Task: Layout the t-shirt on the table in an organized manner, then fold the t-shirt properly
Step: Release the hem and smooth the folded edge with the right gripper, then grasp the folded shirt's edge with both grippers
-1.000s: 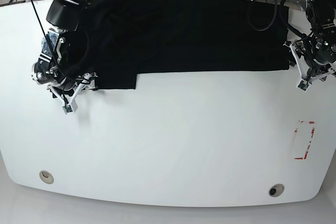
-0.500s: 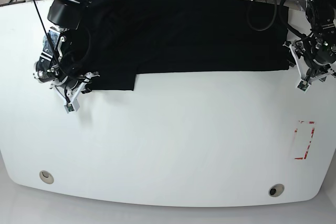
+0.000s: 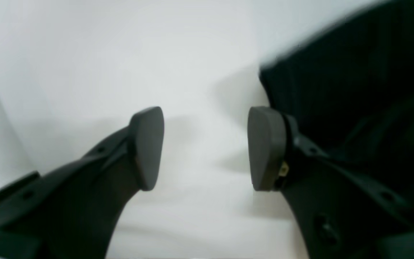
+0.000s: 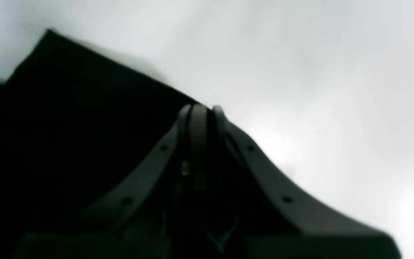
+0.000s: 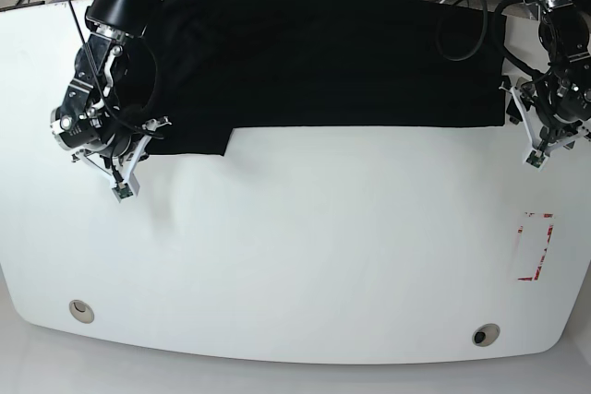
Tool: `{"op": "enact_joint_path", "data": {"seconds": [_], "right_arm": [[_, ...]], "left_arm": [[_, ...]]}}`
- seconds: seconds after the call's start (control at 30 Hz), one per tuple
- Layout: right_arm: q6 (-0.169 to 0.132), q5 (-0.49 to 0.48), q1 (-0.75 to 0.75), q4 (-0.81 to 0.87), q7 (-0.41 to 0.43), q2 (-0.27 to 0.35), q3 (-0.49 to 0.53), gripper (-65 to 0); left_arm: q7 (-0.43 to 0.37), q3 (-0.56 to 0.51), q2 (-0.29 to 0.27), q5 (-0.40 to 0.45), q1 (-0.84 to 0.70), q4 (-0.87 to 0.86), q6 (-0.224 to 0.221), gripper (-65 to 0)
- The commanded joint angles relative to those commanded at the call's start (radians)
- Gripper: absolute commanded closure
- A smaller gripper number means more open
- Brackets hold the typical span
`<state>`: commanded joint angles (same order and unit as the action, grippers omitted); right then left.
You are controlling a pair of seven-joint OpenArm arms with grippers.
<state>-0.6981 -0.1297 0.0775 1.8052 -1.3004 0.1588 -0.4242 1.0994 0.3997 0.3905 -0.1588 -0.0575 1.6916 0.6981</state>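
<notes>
A: What's nearest the cams?

B: Left gripper (image 3: 206, 147), jaws standing wide apart w/ nothing between, just bare white table (image 3: 102, 54) under the gap. The black t-shirt (image 3: 354, 90) starts right beside one finger, its corner touching or almost touching that pad; can't tell which. Probably it's poised to take that edge.

A: And the right gripper (image 4: 199, 144)?

B: Fingers pressed together, pinching the t-shirt's edge at a corner of the cloth. Fabric runs off to one side of it, bare table to the other. Likely holding it taut so the shirt lies flat.

A: Farther out?

B: In the base view the t-shirt (image 5: 323, 57) is spread wide between the two grippers, along the table's far edge, w/ a flap hanging lower near the right gripper (image 5: 120, 168). Left gripper (image 5: 540, 149) sits just off the opposite end. Cables cross the far corner by the left arm and could snag. Well away, toward the near edge: two grey grommet holes (image 5: 81, 310) and a red dashed mark (image 5: 536, 246). Nothing blocks them.
</notes>
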Motion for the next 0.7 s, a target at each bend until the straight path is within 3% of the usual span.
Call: {"op": "enact_joint_path", "data": {"seconds": [0.33, 0.6, 0.7], "right_arm": [[0.0, -0.018, -0.169, 0.195, -0.025, 0.038, 0.183, 0.0], [0.0, -0.267, -0.233, 0.198, -0.025, 0.146, 0.229, 0.0], [0.0, -0.302, -0.235, 0.198, -0.025, 0.176, 0.224, 0.0]], "left_arm": [[0.0, -0.003, 0.0, 0.0, 0.002, -0.002, 0.0, -34.4], [0.0, -0.003, 0.0, 0.0, 0.002, -0.002, 0.0, -34.4], [0.0, -0.003, 0.0, 0.0, 0.002, -0.002, 0.0, -34.4]]}}
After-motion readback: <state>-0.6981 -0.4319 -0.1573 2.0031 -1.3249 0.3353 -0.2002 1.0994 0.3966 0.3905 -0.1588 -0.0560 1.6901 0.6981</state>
